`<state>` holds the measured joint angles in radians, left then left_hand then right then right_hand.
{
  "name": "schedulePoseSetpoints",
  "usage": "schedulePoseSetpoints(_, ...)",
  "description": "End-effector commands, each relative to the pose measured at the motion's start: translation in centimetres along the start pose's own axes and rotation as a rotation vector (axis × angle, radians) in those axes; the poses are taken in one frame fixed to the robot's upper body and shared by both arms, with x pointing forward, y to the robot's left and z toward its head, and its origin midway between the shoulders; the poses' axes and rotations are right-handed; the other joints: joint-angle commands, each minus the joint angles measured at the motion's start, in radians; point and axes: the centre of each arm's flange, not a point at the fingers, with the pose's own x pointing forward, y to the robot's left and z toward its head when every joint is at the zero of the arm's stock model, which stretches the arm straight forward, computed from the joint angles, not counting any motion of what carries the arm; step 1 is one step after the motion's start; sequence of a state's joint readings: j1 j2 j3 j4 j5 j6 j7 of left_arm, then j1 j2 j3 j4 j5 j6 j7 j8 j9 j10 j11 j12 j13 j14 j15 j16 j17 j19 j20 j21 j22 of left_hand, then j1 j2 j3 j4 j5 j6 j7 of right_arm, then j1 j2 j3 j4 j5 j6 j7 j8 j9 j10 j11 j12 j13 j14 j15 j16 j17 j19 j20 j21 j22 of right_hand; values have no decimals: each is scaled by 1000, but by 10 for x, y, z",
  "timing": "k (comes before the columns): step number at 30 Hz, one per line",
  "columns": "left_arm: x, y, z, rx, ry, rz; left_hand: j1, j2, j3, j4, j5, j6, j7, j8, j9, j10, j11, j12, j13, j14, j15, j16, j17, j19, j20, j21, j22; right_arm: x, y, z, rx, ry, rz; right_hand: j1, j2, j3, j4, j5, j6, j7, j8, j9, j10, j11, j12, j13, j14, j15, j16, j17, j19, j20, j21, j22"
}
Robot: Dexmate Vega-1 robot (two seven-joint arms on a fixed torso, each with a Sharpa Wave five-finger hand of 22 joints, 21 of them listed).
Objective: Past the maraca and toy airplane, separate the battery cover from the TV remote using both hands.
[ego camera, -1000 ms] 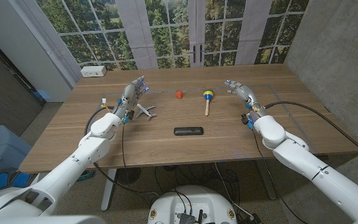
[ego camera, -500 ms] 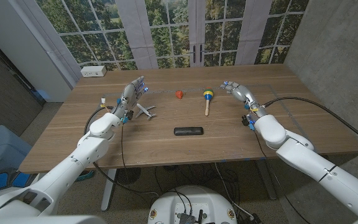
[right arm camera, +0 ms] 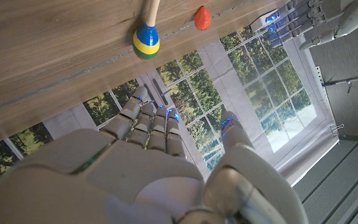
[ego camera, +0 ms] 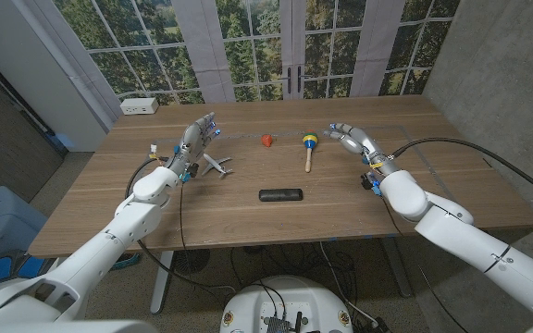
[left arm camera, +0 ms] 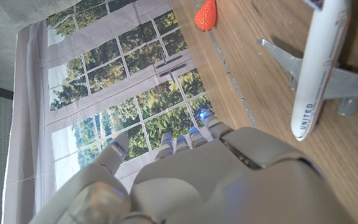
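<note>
The black TV remote lies lengthwise near the table's middle, nearer the front edge, with no hand on it. Beyond it lie the maraca, with a striped head and wooden handle, and the white toy airplane, whose fuselage runs close by my left hand. My left hand is raised above the table beside the airplane, fingers apart, holding nothing. My right hand hovers to the right of the maraca, fingers spread and empty. The remote's battery cover cannot be made out.
A small red strawberry-like toy sits between airplane and maraca, its red body near my left hand. A white power strip rests at the far left corner. Windows stand behind the table.
My right hand has swung left toward the maraca. The left hand has barely shifted. The remote, airplane and maraca have stayed put.
</note>
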<state>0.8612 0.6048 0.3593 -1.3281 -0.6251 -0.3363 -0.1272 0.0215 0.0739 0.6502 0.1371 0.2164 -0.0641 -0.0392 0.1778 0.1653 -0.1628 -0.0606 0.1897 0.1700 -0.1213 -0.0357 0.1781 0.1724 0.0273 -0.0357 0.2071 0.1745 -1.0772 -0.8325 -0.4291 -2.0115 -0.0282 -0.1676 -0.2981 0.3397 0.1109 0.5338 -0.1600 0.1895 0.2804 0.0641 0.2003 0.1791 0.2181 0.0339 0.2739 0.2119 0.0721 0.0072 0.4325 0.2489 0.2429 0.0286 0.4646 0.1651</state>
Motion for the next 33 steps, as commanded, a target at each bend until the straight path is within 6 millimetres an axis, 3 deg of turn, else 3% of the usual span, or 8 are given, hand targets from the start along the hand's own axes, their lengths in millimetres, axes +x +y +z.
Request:
schedulePoseSetpoints(1,2,-1,-2,1,9,-9,7,73,4,-8,4,4,-3,2,4,2,2,3,5,1,-49,4,2,10,-62,5,5,-9,3,18,-153,-11,24,4,8,-3,-1,6,12,1,3,5,10,1,-2,4,6,-3,-3,2,9,-2,-7,5)
schedulePoseSetpoints(33,4,-6,-1,7,13,-28,6,74,5,-8,4,5,-2,1,4,2,1,2,5,1,-48,3,3,11,-62,3,5,-22,18,45,-414,-1,125,19,15,-10,-3,9,15,-11,1,6,18,-11,-6,7,25,-21,0,3,48,-14,-13,6)
